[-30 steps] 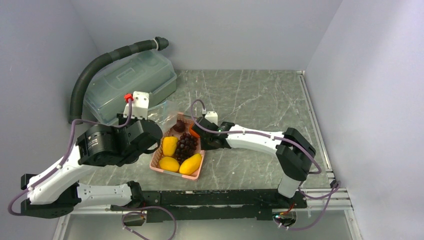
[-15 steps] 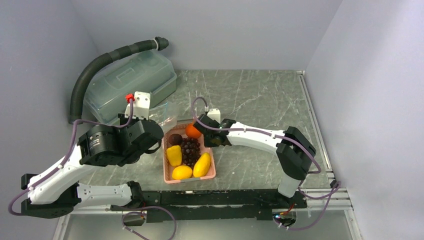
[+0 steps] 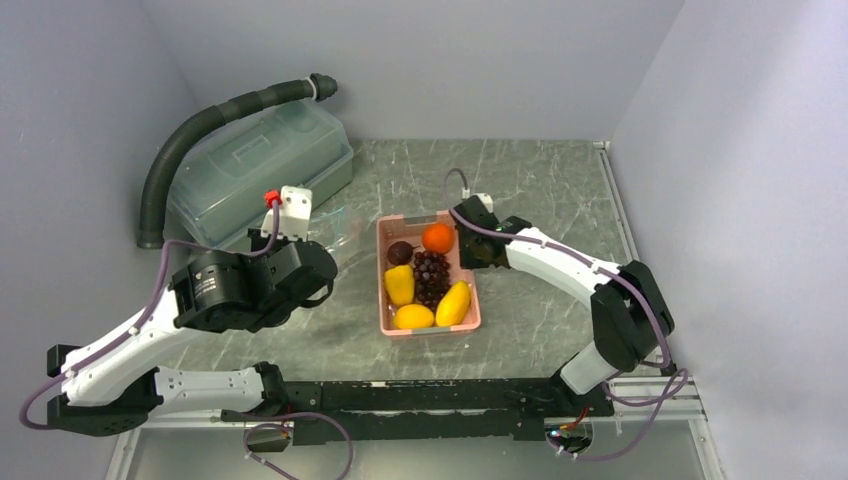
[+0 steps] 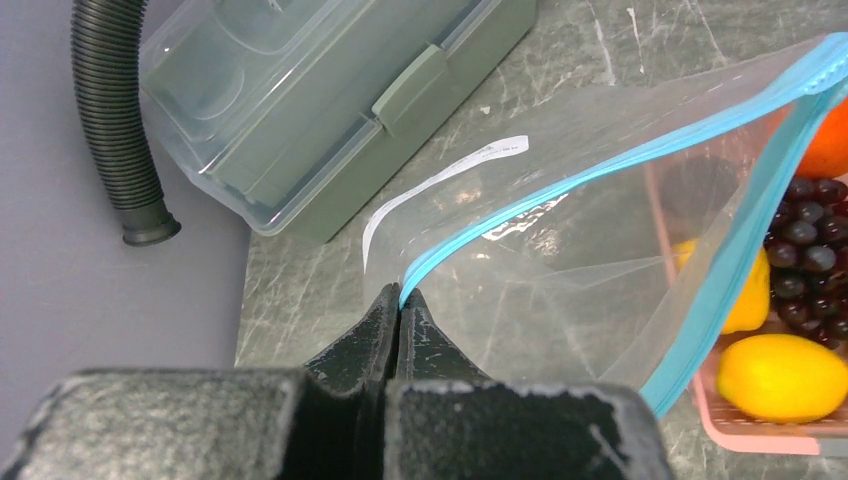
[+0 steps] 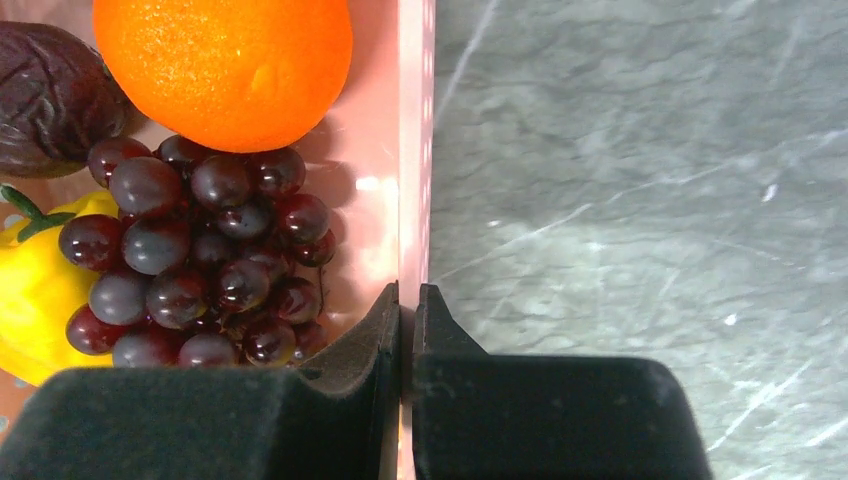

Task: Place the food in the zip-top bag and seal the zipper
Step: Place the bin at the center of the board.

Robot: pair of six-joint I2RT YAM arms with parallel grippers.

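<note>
Counting six fruits in one basket (image 3: 430, 331): two mangoes (image 3: 400, 285), bell pepper, orange (image 3: 437, 237), grapes (image 3: 431, 275), dark fruit (image 3: 401, 252). Left pincer (image 4: 400, 300) clamps the clear bag's (image 4: 560, 230) teal zipper (image 4: 620, 162); right pincer (image 5: 407, 300), the basket wall.

Robot lab booth: bare grey walls (image 3: 420, 60), mounting rail (image 3: 440, 398).

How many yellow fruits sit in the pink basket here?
3 yellow fruits: one left of the grape bunch, one in the basket's near-left corner, one at its near-right. None seems hidden.
</note>
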